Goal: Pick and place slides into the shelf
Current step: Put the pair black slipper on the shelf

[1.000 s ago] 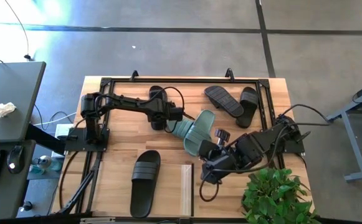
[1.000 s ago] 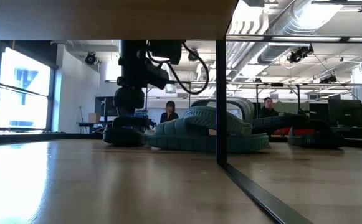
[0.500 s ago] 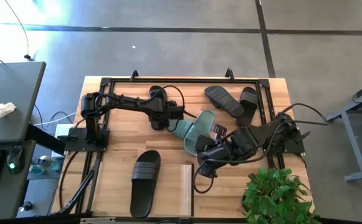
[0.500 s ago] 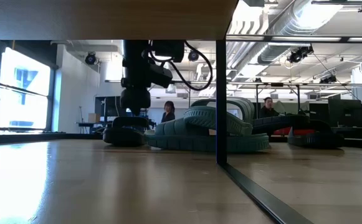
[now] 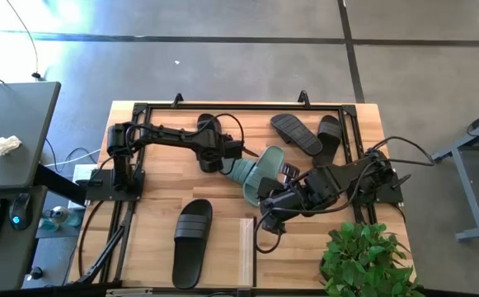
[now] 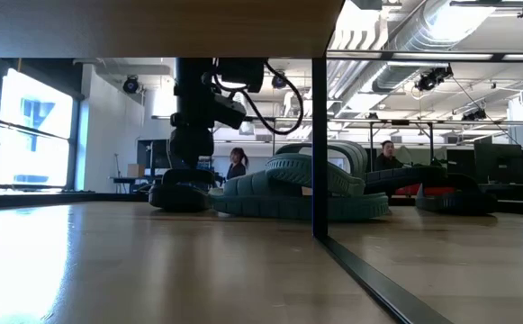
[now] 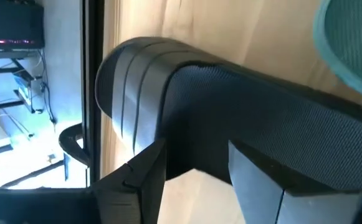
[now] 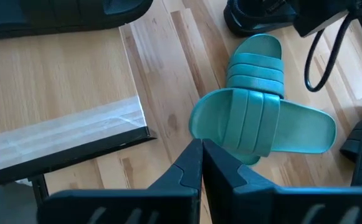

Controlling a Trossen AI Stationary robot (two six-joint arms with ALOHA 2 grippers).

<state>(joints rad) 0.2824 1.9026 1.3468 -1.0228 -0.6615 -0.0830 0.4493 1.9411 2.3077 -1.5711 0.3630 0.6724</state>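
Overhead, left claw (image 5: 223, 161) hovers open over a ribbed black slide (image 7: 230, 112); right claw (image 8: 200, 163) pinched shut, empty

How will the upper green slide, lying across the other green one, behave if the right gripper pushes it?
The upper green slide rests crosswise on the lower green slide, so it probably slips off or pivots. It looks like moulded rubber, so likely light and flexible. Its ribbed strap may give the right gripper some hold.
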